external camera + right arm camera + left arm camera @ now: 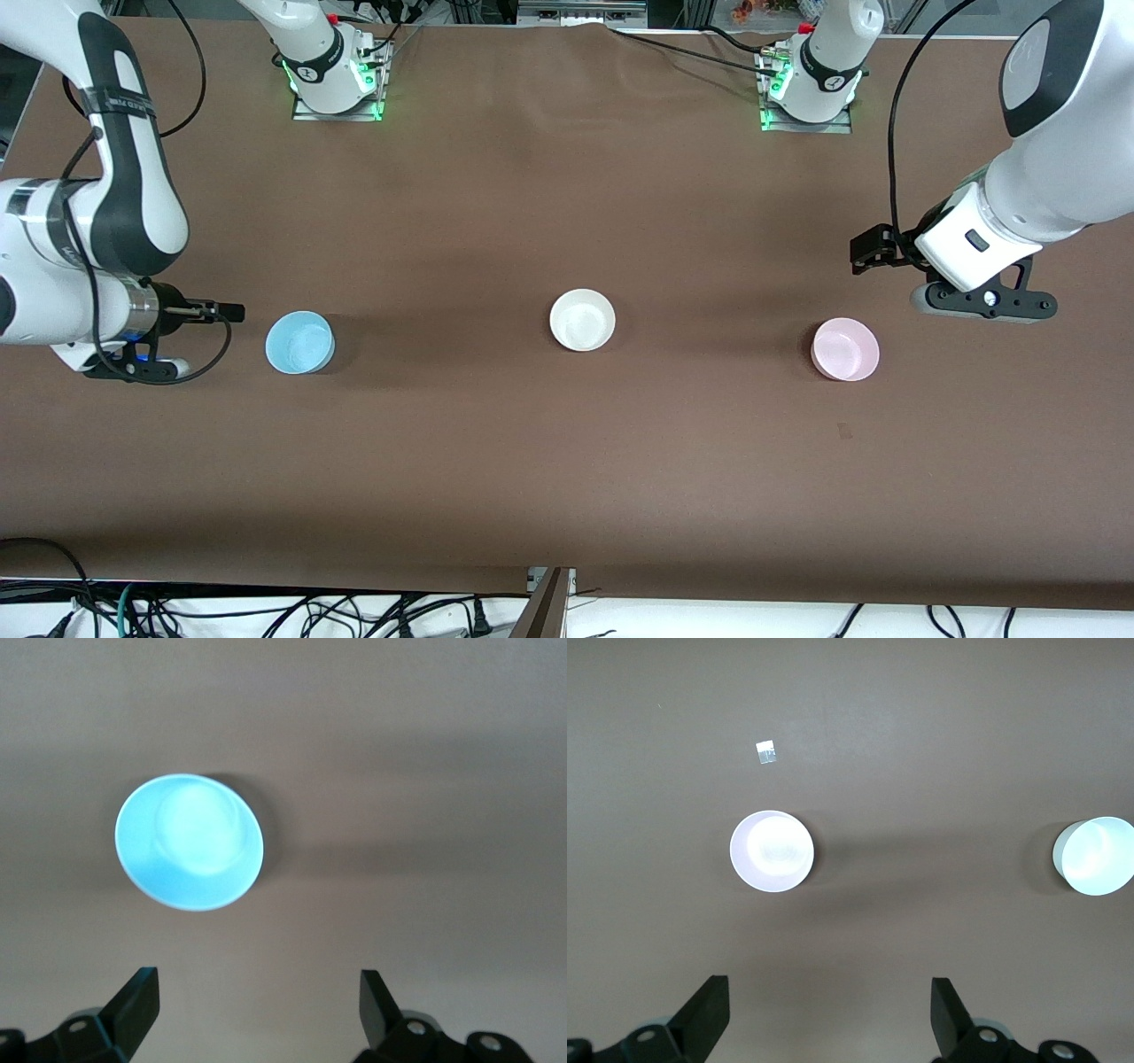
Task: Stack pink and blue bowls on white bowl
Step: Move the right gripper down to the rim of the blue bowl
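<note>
so, both grippers wide open, left gripper [824,1014] near pink bowl [845,349], right gripper [257,1010] near blue bowl [299,342], white bowl [582,319] between

Brown table [567,478]; cables [266,616] along its near edge.

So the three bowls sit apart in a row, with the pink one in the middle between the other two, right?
Not quite. The front view shows the white bowl in the middle. The pink bowl sits toward the left arm's end of the table, the blue bowl toward the right arm's end. They do sit apart in a row.
</note>
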`<action>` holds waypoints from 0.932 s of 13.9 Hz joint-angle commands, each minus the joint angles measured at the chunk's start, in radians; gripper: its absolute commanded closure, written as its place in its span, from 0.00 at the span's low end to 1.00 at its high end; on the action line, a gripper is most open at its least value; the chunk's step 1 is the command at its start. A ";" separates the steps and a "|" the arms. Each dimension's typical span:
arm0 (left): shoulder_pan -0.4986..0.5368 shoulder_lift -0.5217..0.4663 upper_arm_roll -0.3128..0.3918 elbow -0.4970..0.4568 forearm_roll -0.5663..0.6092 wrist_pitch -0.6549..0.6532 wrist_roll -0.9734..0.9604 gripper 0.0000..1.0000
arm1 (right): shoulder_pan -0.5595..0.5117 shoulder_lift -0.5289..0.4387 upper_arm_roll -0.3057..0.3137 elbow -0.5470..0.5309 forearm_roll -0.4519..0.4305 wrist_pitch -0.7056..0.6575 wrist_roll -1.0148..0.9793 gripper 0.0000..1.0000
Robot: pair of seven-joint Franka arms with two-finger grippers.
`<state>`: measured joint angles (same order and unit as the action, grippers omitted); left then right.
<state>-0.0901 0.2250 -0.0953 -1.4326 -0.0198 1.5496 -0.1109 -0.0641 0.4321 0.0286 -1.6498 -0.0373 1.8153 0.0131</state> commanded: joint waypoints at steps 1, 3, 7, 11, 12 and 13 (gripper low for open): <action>-0.007 0.008 -0.001 0.023 0.017 -0.017 0.007 0.00 | -0.014 -0.016 0.005 -0.086 0.004 0.103 -0.021 0.00; -0.007 0.008 -0.001 0.023 0.017 -0.017 0.008 0.00 | -0.019 -0.015 0.005 -0.132 0.008 0.178 -0.019 0.00; -0.003 0.010 -0.001 0.023 0.017 -0.017 0.011 0.00 | -0.026 -0.012 0.005 -0.248 0.008 0.352 -0.021 0.00; 0.001 0.011 0.000 0.023 0.018 -0.017 0.008 0.00 | -0.028 -0.007 0.005 -0.324 0.008 0.485 -0.027 0.00; 0.001 0.013 -0.001 0.023 0.018 -0.017 0.007 0.00 | -0.028 -0.007 0.005 -0.341 0.010 0.513 -0.027 0.00; 0.003 0.014 0.000 0.023 0.018 -0.017 0.007 0.00 | -0.028 -0.007 0.005 -0.361 0.010 0.544 -0.027 0.00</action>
<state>-0.0890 0.2286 -0.0947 -1.4326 -0.0198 1.5496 -0.1109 -0.0792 0.4395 0.0269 -1.9576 -0.0373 2.2947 0.0104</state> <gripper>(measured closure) 0.000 0.000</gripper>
